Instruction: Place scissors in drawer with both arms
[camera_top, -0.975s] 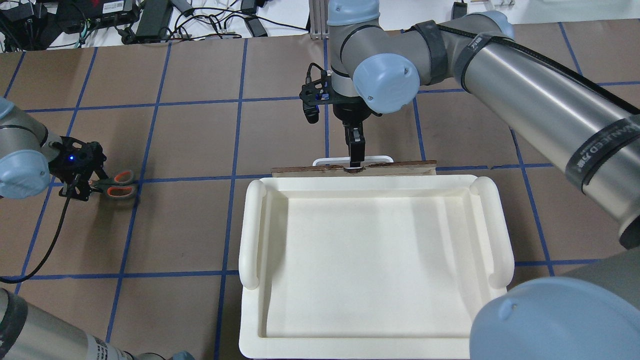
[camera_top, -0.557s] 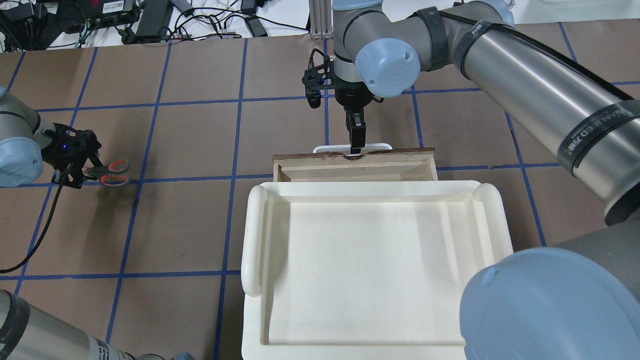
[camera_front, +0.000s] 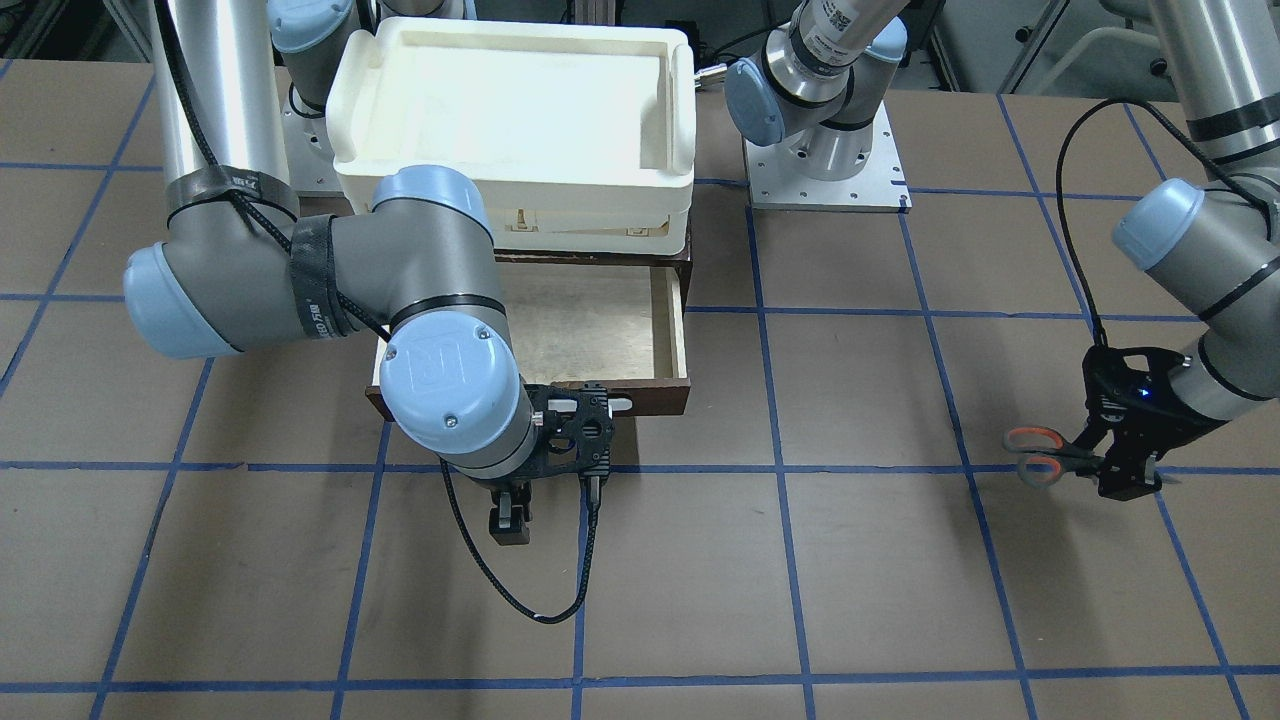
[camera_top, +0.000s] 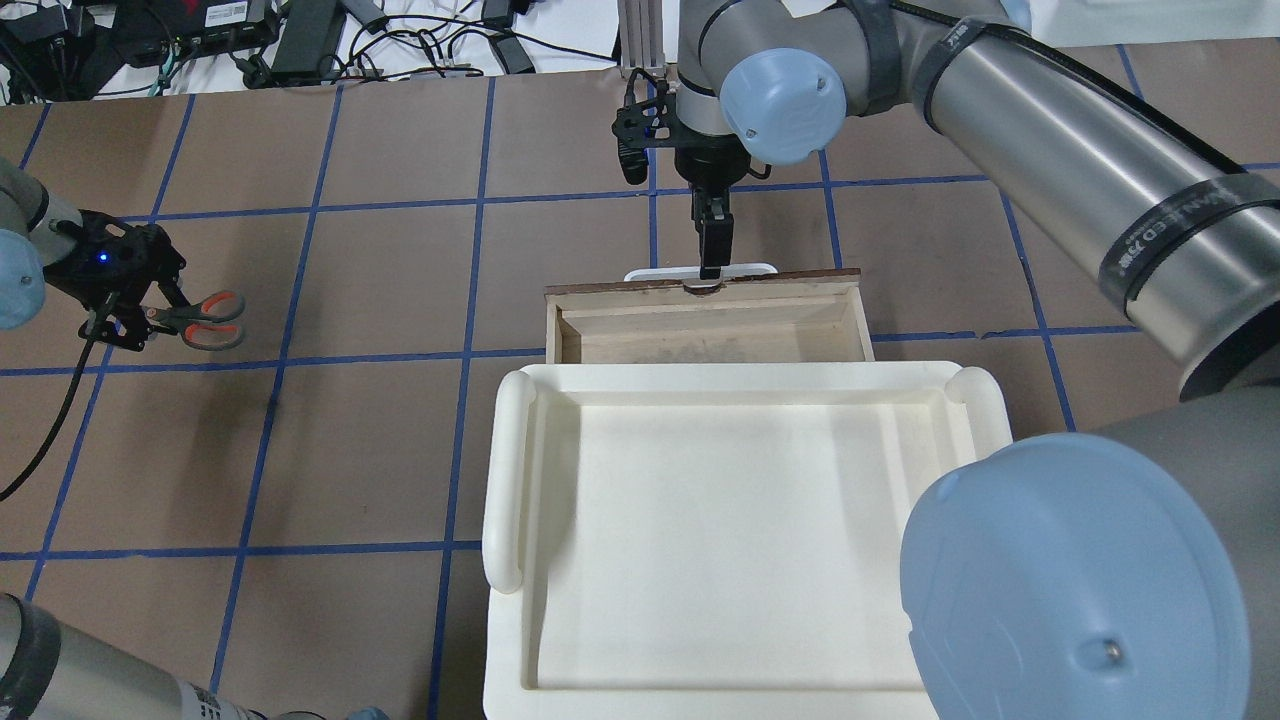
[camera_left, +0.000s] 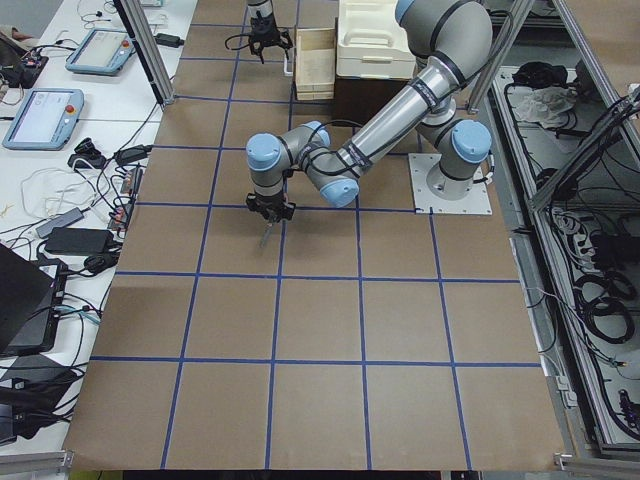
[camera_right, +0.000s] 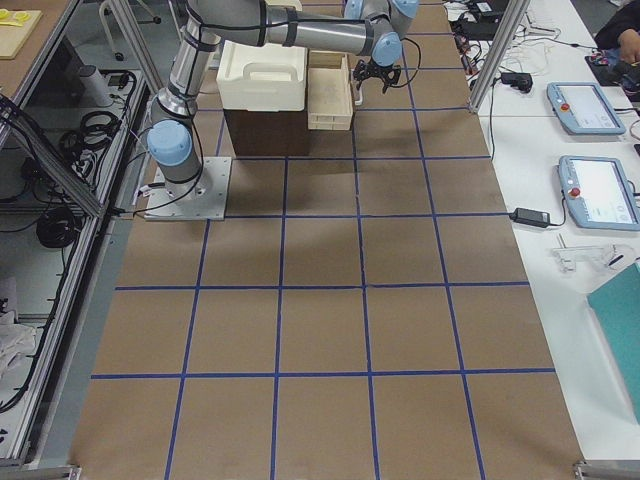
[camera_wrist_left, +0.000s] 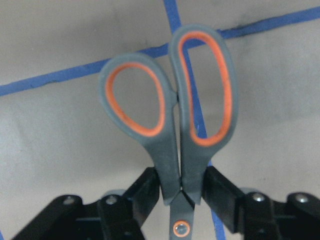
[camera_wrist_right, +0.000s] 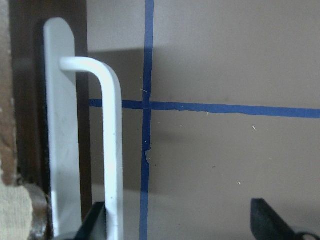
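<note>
We've got the scissors (camera_top: 188, 318) way out on the left of the table (camera_top: 380, 270) in the overhead view, well apart from the drawer (camera_top: 620, 292), so they're not in it yet. The left gripper (camera_top: 148, 315) is clamped on them right by the pivot screw. In the wrist view there's a finger (camera_wrist_left: 144, 189) pressed on each side of the shanks, and the orange-lined loops point to the top of the picture. The handles sit together, so the scissors are closed, and the blades are mostly hidden under the gripper. The scissors hang clear above the table. In the middle, the drawer is pulled out on the far side of the white tray (camera_top: 505, 470), which sits on top of the dark cabinet (camera_right: 265, 132), and the pale plywood floor is showing. The right gripper (camera_top: 712, 262) comes down at the far side of the drawer front, right at the white bar handle (camera_wrist_right: 114, 150). In the right wrist view its fingers stand wide apart, with the bar between them, just beside one and well clear of the other, so it's not pinching the handle.
</note>
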